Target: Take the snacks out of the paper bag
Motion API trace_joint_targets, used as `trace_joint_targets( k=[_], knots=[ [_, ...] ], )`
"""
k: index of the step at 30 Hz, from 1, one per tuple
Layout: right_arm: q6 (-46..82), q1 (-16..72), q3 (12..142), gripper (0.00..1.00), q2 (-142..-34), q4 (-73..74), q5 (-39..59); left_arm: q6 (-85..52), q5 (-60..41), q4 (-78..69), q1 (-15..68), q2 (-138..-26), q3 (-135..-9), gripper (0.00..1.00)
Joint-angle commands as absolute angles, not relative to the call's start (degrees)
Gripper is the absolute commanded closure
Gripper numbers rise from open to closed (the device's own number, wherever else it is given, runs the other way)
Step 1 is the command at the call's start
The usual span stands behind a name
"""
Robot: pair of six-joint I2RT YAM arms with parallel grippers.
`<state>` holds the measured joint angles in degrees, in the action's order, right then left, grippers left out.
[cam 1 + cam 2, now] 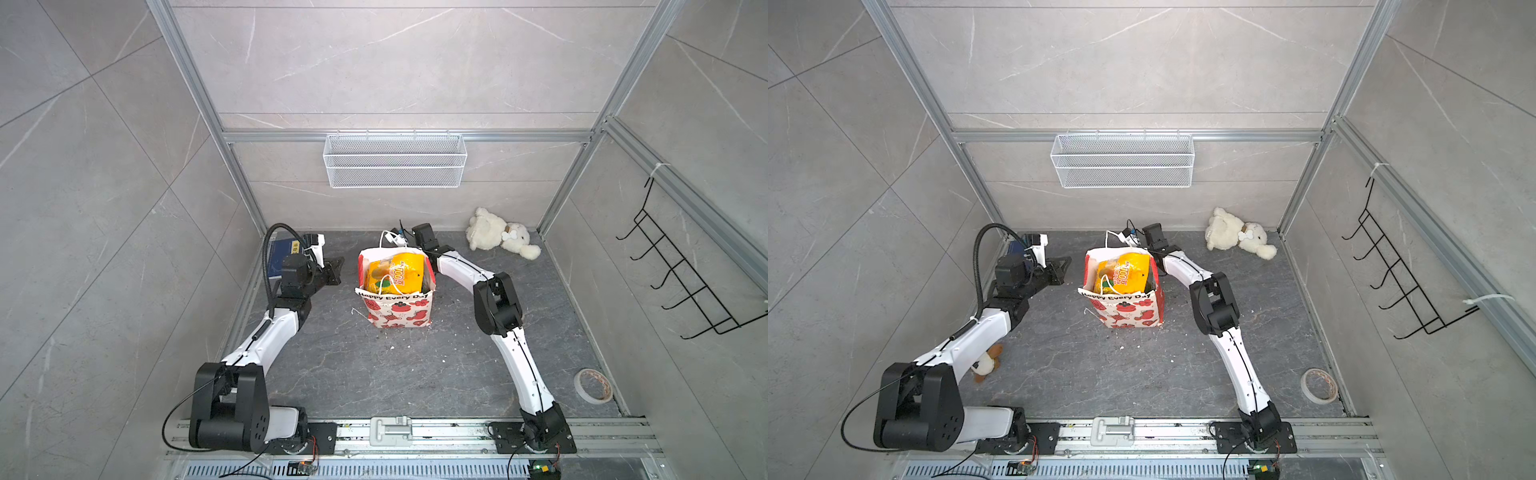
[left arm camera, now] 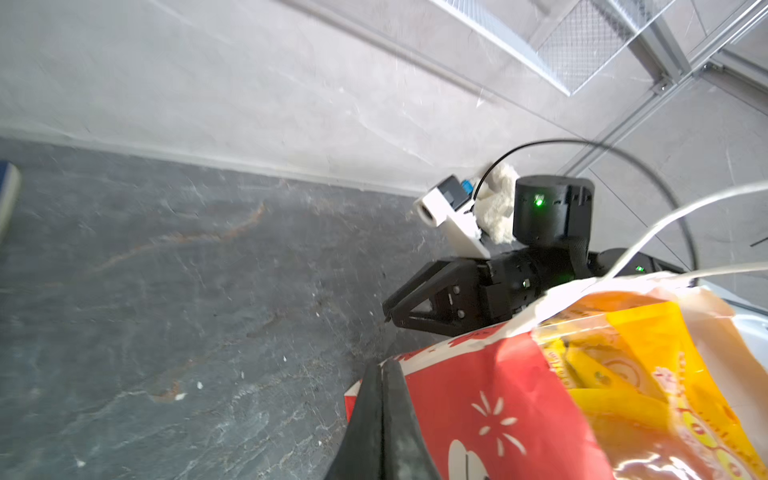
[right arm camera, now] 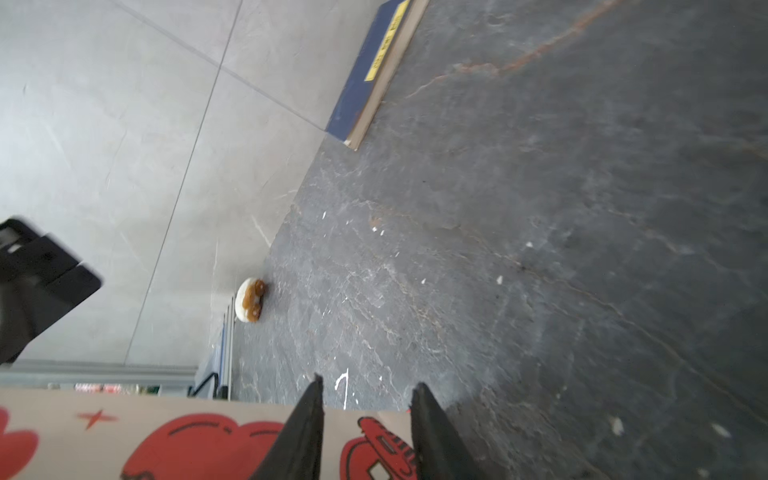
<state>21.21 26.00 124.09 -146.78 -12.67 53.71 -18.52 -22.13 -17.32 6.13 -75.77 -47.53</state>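
The task looks barely begun, as I read it: the paper bag [image 1: 399, 313] stands upright on the dark table [image 1: 374, 374], a little behind its middle, and no packet lies outside it; a yellow-orange snack [image 1: 399, 272] with corn pictures fills the open mouth, and any others are hidden beneath it, so every snack is left to lift out; the left gripper [image 1: 334, 270] hangs just beside the bag's red side panel with its fingers pressed together on nothing; the right gripper [image 3: 368, 380] sits behind the bag's far wall with its fingers spread, the printed panel showing past them and nothing pinched between them; a white cord handle [image 1: 392, 282] loops across the top packet and could snag a finger coming down through the mouth, and the front rim is folded outward, which narrows nothing but looks soft; for room, the broad stretch of table in front of the bag, between the two arms, is bare apart from white crumbs and seems the natural place to set packets down; the blue book [image 1: 282, 257] lies at the back left close behind the left gripper, the white plush toy [image 1: 503, 235] fills the back right corner, a tape roll [image 1: 593, 385] sits near the front right edge, and a small brown-and-white toy [image 1: 988, 361] lies beside the left arm.
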Motion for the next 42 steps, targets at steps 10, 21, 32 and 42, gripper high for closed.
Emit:
trace_joint_targets(
  k=[10,21,32,42],
  knots=[
    [27.4,20.6,154.7,0.47,-141.8,-44.5,29.7,-8.5,-17.5,0.3,12.6,-63.0,-58.8,0.62],
    [25.9,21.3,111.4,0.43,-101.8,-34.0,14.7,-9.4,-19.2,19.3,15.4,-63.9,-69.8,0.42],
    [19.4,26.8,100.4,0.45,-84.5,-46.2,12.9,-0.6,-26.9,25.0,15.4,-83.3,-85.7,0.37],
    [20.7,33.5,105.0,0.47,-92.7,-48.8,11.6,13.6,-32.4,30.2,15.3,-94.3,-95.1,0.32]
  ],
)
